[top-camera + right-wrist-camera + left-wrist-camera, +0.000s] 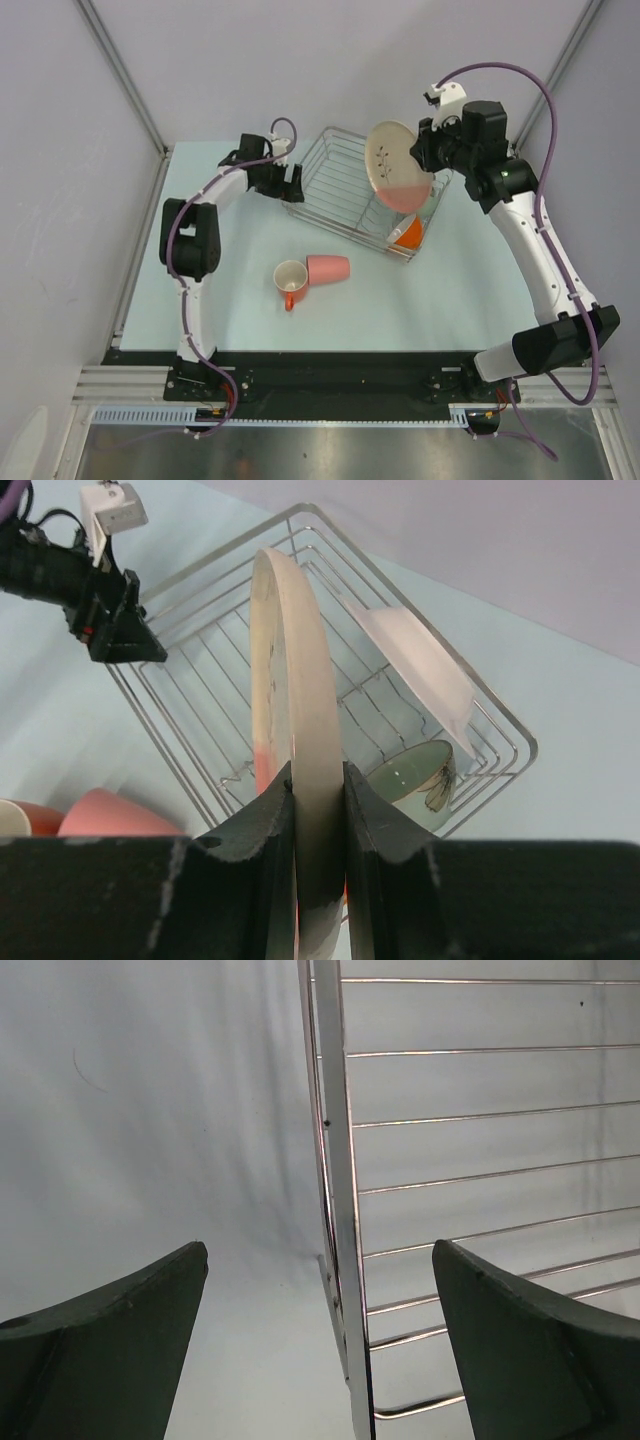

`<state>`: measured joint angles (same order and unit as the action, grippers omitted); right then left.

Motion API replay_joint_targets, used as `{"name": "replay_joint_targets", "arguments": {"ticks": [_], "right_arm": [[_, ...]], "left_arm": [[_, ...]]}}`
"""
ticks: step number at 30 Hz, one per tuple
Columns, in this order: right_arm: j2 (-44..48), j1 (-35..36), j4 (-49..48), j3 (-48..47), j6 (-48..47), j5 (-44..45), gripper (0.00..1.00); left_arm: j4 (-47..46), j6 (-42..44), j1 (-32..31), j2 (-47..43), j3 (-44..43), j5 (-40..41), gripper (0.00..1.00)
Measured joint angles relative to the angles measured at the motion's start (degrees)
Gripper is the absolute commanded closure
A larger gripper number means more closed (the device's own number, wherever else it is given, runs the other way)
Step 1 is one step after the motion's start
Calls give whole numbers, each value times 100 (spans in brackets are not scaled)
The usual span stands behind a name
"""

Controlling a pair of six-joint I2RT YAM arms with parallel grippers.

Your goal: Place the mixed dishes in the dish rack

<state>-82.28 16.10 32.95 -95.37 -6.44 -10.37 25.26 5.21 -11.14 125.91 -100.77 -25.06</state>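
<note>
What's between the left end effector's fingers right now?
The left wrist view shows the silver wire dish rack's side wall standing between the fingers of the open left end effector, touching neither.

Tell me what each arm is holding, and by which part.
Right arm: the large whitish plate, pinched edge-on at its rim between the jaws. Left arm: nothing; its open jaws straddle a wall of the dish rack.

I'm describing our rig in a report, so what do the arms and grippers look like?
The left arm and right arm have white links, black joints and a purple cable each. Fingers are dark wedges. The right shows a green light.
</note>
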Motion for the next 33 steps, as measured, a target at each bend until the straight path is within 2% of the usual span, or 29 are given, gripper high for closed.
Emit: {"name": "replay_joint_targets", "arguments": {"ticks": [5, 14, 18, 23, 33], "right_arm": [[-50, 297, 26, 74, -389, 369, 100], [-201, 621, -7, 162, -1134, 896, 100], [-57, 645, -188, 553, -1641, 986, 100], [245, 654, -107, 986, -2516, 756, 100], [411, 802, -129, 1003, -3980, -138, 100]], "left_arm": [[122, 42, -111, -297, 426, 94, 0], [313, 188, -212, -1270, 1759, 81, 0], [474, 282, -214, -1620, 2203, 79, 0], [640, 299, -214, -1834, 2417, 66, 0], [876, 299, -214, -1878, 2343, -52, 0]]}}
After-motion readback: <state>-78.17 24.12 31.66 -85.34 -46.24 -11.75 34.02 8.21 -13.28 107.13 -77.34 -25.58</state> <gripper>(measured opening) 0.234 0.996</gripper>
